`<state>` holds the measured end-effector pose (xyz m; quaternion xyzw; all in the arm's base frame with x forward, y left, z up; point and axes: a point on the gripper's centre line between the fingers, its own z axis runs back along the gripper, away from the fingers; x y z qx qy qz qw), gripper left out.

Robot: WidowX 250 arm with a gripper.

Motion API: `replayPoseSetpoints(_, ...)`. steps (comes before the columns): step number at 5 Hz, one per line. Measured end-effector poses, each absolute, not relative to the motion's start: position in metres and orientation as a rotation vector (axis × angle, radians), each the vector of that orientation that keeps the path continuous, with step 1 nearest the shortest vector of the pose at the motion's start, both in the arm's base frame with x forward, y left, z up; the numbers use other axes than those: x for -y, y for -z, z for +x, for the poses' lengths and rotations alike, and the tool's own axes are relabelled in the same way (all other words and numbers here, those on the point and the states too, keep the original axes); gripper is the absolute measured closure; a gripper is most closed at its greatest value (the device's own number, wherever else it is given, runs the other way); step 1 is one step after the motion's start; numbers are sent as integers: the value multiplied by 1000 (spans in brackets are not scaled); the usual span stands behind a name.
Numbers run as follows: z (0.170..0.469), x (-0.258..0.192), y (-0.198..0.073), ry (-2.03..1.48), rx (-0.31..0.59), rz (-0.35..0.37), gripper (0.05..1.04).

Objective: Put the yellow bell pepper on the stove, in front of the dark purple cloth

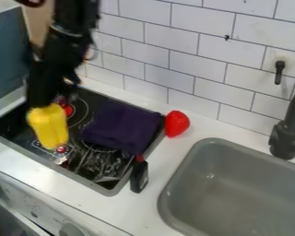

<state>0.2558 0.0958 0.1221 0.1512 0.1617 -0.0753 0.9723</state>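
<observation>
Where the gripper [44,104] hangs: nine o'clock, over the stove [13,125], jaws pinching the yellow pepper-shaped piece [50,126].
Purple cloth [120,125]: on the stove, three o'clock of that piece.
Red object [177,123]: on the worktop [165,161], three o'clock of the cloth.
Sink [236,184]: five o'clock.
Tap [287,133]: three o'clock.

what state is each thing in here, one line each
gripper, shut on the yellow toy
yellow toy, held over the stovetop
purple cloth, folded, lying on the stovetop's right part
red toy, resting on the counter
black-handled tool, lying at the stovetop's edge
stovetop, on or off can't be told
</observation>
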Motion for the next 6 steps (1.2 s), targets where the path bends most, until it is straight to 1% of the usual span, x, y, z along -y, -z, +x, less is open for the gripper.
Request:
replayPoseSetpoints(1,253,-77,-115,189,-345,324,991)
replayPoseSetpoints(3,254,-67,-113,182,-337,363,991)
replayPoseSetpoints(4,258,-64,-110,193,-321,365,991)
replayPoseSetpoints(6,262,-47,-96,208,-343,372,991)
